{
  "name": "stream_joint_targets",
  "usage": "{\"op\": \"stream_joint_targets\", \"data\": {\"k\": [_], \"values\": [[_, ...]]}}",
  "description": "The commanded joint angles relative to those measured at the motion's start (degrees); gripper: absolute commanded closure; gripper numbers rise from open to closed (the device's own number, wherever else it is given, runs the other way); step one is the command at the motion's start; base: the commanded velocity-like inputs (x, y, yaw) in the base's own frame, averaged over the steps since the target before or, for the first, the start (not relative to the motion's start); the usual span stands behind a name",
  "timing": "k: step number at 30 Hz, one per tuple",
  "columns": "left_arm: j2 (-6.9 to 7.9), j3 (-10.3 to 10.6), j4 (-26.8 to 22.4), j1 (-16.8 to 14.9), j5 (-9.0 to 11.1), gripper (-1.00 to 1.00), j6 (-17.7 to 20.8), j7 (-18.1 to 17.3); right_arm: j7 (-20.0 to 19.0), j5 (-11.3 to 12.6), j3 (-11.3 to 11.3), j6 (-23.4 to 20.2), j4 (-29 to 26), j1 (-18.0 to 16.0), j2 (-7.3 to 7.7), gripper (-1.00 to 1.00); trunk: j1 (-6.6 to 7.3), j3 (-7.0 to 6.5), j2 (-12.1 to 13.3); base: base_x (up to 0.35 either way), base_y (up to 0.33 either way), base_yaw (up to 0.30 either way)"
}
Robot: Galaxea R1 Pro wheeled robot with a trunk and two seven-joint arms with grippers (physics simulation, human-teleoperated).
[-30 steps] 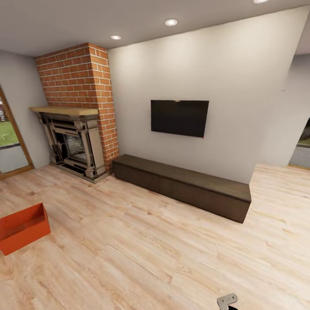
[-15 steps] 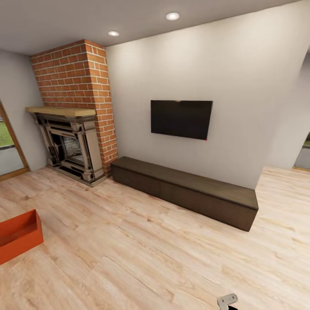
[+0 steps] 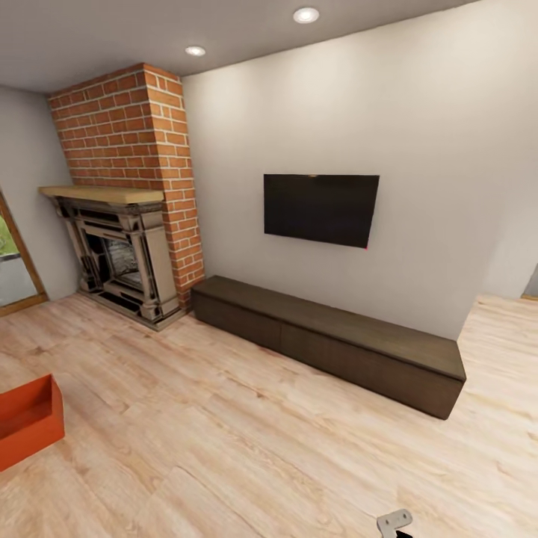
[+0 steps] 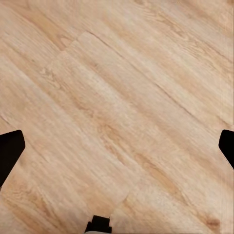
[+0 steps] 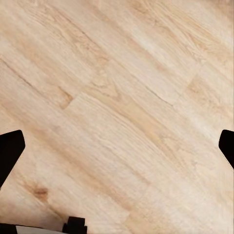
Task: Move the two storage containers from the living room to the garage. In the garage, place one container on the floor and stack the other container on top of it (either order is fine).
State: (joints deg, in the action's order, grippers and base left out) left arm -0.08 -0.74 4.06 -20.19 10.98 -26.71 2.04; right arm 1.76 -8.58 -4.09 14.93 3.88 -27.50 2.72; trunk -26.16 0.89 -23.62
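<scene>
On the plank floor (image 3: 246,441), one storage container (image 3: 26,430) (partly cropped).

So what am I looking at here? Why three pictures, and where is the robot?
These are renders from a simulated wheeled robot with two arms, steered by a person. The big picture comes from a camera on its head, looking out over a living room: a brick fireplace, a wall TV, a long dark chest, and a wood floor. At the left edge part of an orange bin stands on the floor; it is one of the containers the robot is meant to carry to the garage.

The two small pictures come from cameras near each arm's claw, looking along its fingers. The left claw and the right claw both point at bare planks. The dark shapes at the sides are the fingertips, standing far apart, so both claws are open and hold nothing.
</scene>
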Motion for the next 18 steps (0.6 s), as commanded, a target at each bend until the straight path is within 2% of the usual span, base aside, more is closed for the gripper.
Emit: {"op": "stream_joint_targets", "data": {"k": [1, 12, 18], "values": [[-0.01, 0.0, 0.2, -0.1, 0.0, -1.0, -0.4, 0.1, 0.2, -0.2, -0.4, 0.4, 0.2, -0.1, 0.0, -1.0, -0.07, 0.09, -0.1, 0.328, 0.0, 0.156], [-0.01, 0.0, 0.2, -0.1, 0.0, -1.0, -0.4, 0.1, 0.2, -0.2, -0.4, 0.4, 0.2, -0.1, 0.0, -1.0, -0.07, 0.09, -0.1, 0.328, 0.0, 0.244], [-0.01, 0.0, 0.2, -0.1, 0.0, -1.0, -0.4, 0.1, 0.2, -0.2, -0.4, 0.4, 0.2, -0.1, 0.0, -1.0, -0.07, 0.09, -0.1, 0.328, 0.0, 0.065]]}}
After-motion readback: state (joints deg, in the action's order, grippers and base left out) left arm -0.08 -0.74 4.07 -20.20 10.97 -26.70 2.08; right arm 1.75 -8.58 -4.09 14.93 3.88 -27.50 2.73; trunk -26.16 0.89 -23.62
